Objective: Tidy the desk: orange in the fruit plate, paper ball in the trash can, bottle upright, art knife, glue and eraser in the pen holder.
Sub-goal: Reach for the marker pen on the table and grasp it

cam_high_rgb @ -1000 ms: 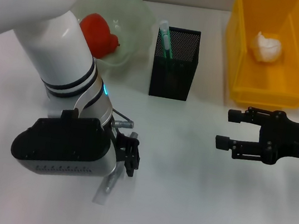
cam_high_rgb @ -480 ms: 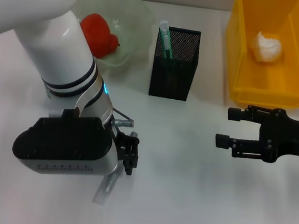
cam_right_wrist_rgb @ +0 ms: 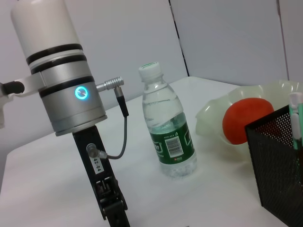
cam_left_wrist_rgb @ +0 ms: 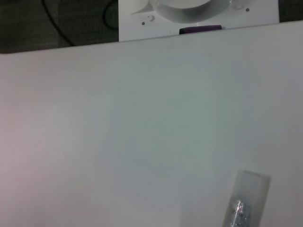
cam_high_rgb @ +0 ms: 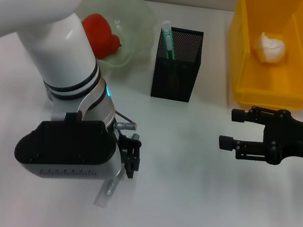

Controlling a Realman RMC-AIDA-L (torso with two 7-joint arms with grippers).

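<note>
Head view shows the left pincer (cam_high_rgb: 129, 158) low over the desk (cam_high_rgb: 183, 209), well in front of the pen holder (cam_high_rgb: 177, 66), right at the glue (cam_high_rgb: 107, 189), whose clear end sticks out from under the wrist housing. Whether its fingers pinch the stick or merely straddle it I cannot tell, since the housing covers the contact. The art knife (cam_high_rgb: 168, 39) stands in the pen holder; the orange (cam_high_rgb: 99, 32) lies in the fruit plate (cam_high_rgb: 138, 14) to the holder's left, the paper ball (cam_high_rgb: 270, 47) in the trash can (cam_high_rgb: 269, 91) to its right. The bottle (cam_right_wrist_rgb: 168, 127) stands upright beside the plate. The right pincer (cam_high_rgb: 229, 129), spread, hovers in front of the trash can. The thin stick could roll or slip from an off-centre pinch. No eraser is visible.
</note>
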